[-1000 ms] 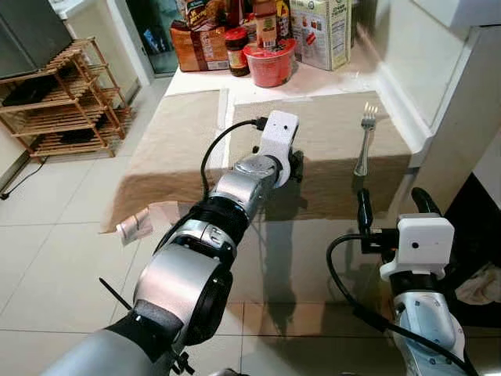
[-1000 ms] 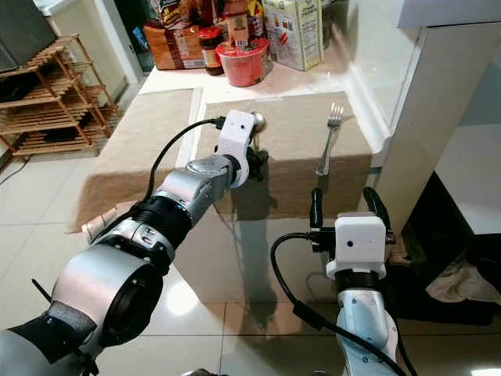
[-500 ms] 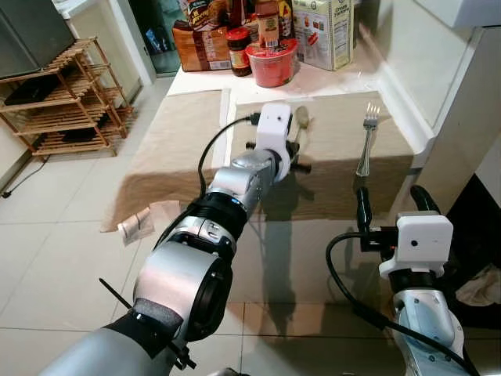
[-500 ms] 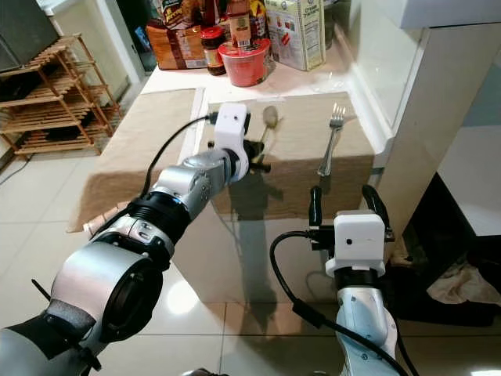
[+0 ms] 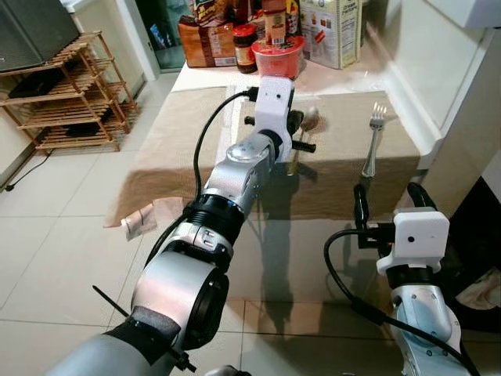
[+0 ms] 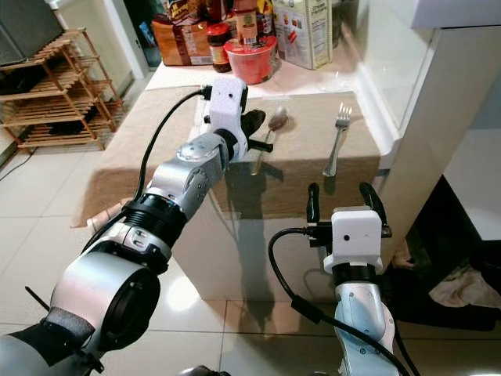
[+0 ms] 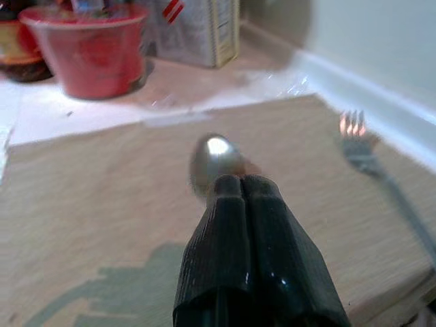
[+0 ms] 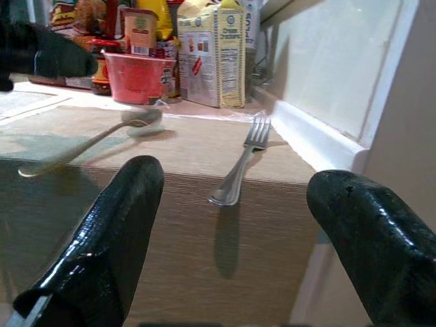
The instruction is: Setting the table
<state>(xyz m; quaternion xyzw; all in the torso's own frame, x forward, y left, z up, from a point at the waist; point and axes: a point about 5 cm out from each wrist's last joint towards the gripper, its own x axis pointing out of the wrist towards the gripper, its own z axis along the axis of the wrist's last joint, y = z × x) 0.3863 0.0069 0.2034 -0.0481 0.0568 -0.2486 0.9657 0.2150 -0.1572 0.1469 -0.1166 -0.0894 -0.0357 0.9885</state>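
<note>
Two pieces of cutlery matter here. Over the tan cloth-covered worktop [image 5: 180, 149], the left claw [image 6: 252, 135] has its black fingers pressed together, empty, above a slim silver metal spoon [image 6: 270, 133] lying on the cloth, bowl pointing to the red tub. It looks light, stiff and slick, best pinched mid-handle. Further right, a silver metal fork [image 5: 373, 141] lies flat near the edge. The right claw [image 6: 340, 204] hangs below, spread wide, empty.

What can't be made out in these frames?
- Spoon handle: hidden by the left gripper in the left wrist view.
- Box text: too small in the right wrist view.
- Jars behind the red bowl: cut off by the eye views' top edge.
</note>
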